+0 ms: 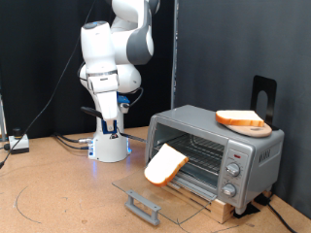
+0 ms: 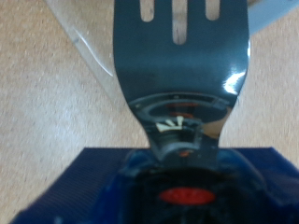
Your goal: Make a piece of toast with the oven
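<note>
The silver oven (image 1: 243, 146) stands at the exterior view's right on a wooden block. Its glass door (image 1: 165, 189) is folded down flat, with the grey bar handle (image 1: 143, 204) towards the view's bottom. The piece of toast (image 1: 165, 166), cream faced with a golden crust, leans tilted at the oven's mouth, half out over the door. My gripper (image 1: 112, 123) hangs folded close to the arm's base, well to the left of the oven and apart from the toast. The wrist view shows a slotted metal spatula blade (image 2: 182, 56) reaching out from the blue fingers (image 2: 177, 187).
A flatter cream slice with a golden crust on a dish (image 1: 241, 120) rests on the oven's roof. Round knobs (image 1: 232, 171) sit on the oven's right panel. The arm's white base (image 1: 109, 148) stands on the wooden table, with cables (image 1: 68, 142) trailing left. A black curtain hangs behind.
</note>
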`<state>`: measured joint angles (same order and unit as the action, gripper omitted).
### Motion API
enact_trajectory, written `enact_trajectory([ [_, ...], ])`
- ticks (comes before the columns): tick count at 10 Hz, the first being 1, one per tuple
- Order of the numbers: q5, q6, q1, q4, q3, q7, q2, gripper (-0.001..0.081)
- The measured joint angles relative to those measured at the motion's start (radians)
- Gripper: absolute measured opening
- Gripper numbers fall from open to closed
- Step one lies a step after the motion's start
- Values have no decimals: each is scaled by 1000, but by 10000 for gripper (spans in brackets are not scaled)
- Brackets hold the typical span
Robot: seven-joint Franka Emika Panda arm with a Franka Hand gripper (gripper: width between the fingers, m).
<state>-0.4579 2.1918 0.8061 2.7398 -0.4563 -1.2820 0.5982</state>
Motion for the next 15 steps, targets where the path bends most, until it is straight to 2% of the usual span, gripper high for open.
enact_trajectory([
  [3, 57, -16, 88, -45, 13, 17, -39, 396],
  [5, 112, -16, 150, -68, 11, 43, -94, 396],
  [6, 118, -2, 168, -70, 10, 47, -127, 396],
  [9, 47, 179, 171, -58, 8, 51, -238, 396],
  [11, 45, 251, 171, -67, 7, 50, -315, 396],
  [12, 68, 265, 172, -67, 3, 50, -341, 396],
  [15, 280, 270, 194, -44, -43, 132, -373, 396],
])
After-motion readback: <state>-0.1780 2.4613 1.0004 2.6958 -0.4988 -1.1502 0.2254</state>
